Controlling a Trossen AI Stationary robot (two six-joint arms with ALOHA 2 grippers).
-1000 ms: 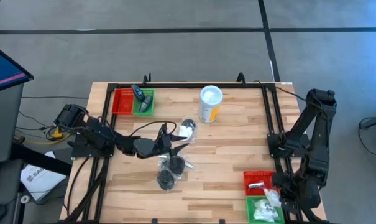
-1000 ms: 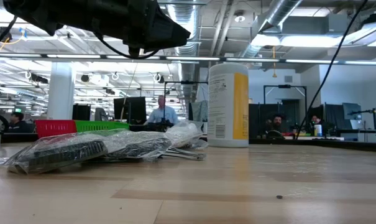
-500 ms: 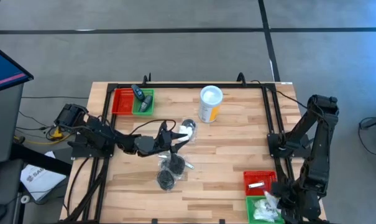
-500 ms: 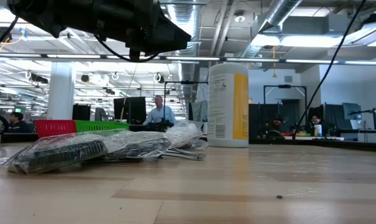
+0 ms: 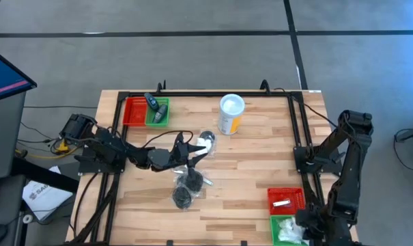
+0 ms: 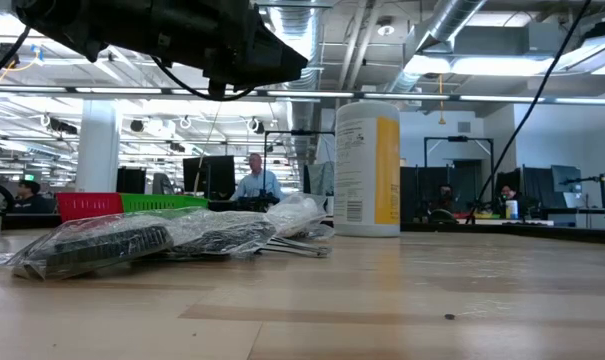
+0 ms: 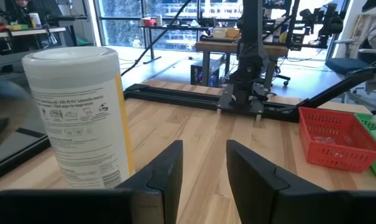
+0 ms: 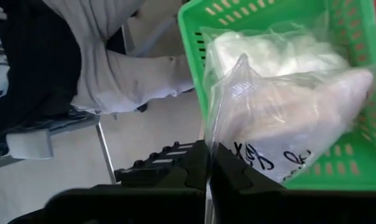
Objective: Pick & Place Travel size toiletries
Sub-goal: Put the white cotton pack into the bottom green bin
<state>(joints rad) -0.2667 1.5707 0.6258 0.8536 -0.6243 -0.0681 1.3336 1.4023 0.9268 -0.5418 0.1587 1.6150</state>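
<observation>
I'm counting three wrapped pucks (image 5: pixel 186 188) mid-table, one white packet (image 5: pixel 205 142), one yellow canister (image 5: pixel 230 115), two red baskets (image 5: pixel 134 111) and two green baskets (image 5: pixel 158 113), plus two arms.

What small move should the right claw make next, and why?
Probably open the right claw. It is shut and seems to pinch the edge of the clear plastic bag of white packets, which already lies over the green mesh basket; releasing should drop it in. The left claw waits open above mid-table.
</observation>
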